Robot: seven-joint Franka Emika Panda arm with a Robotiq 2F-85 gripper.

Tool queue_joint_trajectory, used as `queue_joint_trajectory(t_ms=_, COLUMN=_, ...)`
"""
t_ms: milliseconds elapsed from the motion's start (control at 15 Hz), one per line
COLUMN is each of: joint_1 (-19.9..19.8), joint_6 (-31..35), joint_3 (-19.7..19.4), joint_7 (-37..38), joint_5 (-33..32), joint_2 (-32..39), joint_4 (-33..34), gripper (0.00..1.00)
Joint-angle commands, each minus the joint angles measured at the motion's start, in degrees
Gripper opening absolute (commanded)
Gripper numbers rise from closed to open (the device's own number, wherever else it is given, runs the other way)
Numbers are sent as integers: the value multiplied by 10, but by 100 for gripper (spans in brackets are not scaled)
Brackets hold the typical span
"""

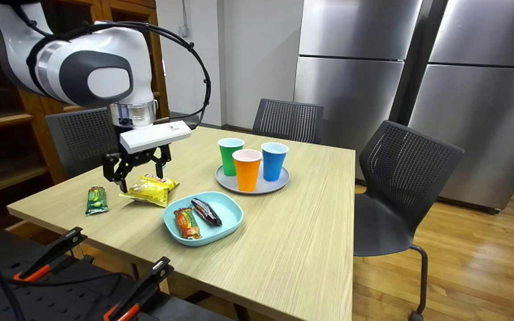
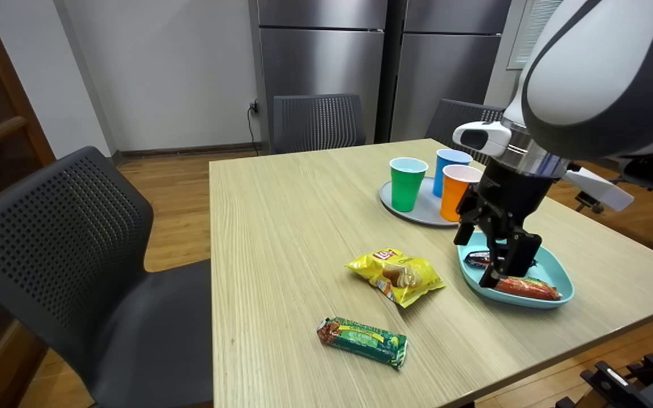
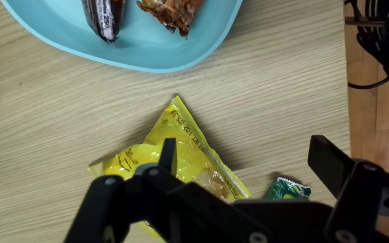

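Observation:
My gripper (image 1: 142, 179) stands open above the table, with nothing between its fingers. In the wrist view one finger (image 3: 168, 153) overlaps the yellow chip bag (image 3: 194, 145), and the other is over bare wood near the table edge. That bag (image 2: 397, 275) lies on the table in both exterior views; no contact with the gripper can be made out. A green wrapped bar (image 2: 363, 341) lies near it, partly hidden by the gripper body in the wrist view. A light-blue tray (image 1: 229, 211) holds a dark-wrapped bar (image 1: 206, 211) and a red-orange bar (image 1: 187, 224).
Behind the tray, a grey plate (image 1: 225, 180) carries a green cup (image 1: 230, 156), an orange cup (image 1: 246, 171) and a blue cup (image 1: 274, 161), all upright. Dark chairs (image 1: 411, 178) surround the wooden table (image 1: 310, 232). Black-and-orange clamps (image 1: 138, 287) sit by its near edge.

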Motion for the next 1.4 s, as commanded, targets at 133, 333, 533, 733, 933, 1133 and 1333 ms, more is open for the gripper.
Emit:
queue_joint_trajectory(t_ms=133, joint_1=114, joint_6=-9, joint_3=-100, joint_7=244, joint_5=-166, joint_2=35, joint_4=42, gripper=100)
queue_joint_trajectory(t_ms=333, joint_1=146, joint_6=-33, joint_3=-115, joint_7=349, joint_5=-230, joint_2=55, joint_4=79, gripper=100)
queue_joint_trajectory(t_ms=533, joint_1=161, joint_6=-53, joint_3=-105, joint_7=427, joint_5=-271, joint_2=80, joint_4=113, gripper=100)
queue_joint_trajectory(t_ms=733, joint_1=130, joint_6=-41, joint_3=-77, joint_7=432, joint_5=-292, joint_2=79, joint_4=101, gripper=100)
queue_joint_trajectory(t_ms=933, joint_1=132, joint_6=-47, joint_3=-65, joint_7=440, joint_5=-294, joint_2=95, joint_4=114, gripper=100)
queue_joint_trajectory(t_ms=1133, joint_1=131, joint_6=-48, joint_3=-65, joint_7=440, joint_5=-294, joint_2=97, joint_4=116, gripper=100)
queue_joint_trajectory(t_ms=1333, joint_1=131, joint_6=-48, joint_3=-65, joint_7=440, joint_5=-294, joint_2=97, joint_4=116, gripper=100)
